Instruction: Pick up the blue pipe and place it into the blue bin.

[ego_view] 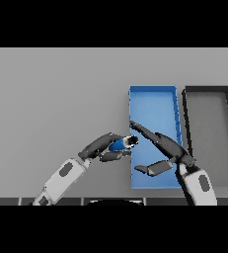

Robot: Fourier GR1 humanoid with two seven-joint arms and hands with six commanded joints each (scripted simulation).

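Observation:
A short blue pipe [119, 145] with a dark end sits in my left hand [103, 147], whose fingers and thumb curl round it just left of the blue bin [152, 91]. The pipe's dark tip reaches the bin's left wall. My right hand [166, 150] hovers over the near half of the bin, fingers straight and pointing left toward the pipe, thumb spread below. Nothing is held in it.
A dark grey bin [208, 90] stands right beside the blue one, on its right. The grey table stretches out to the left and far side.

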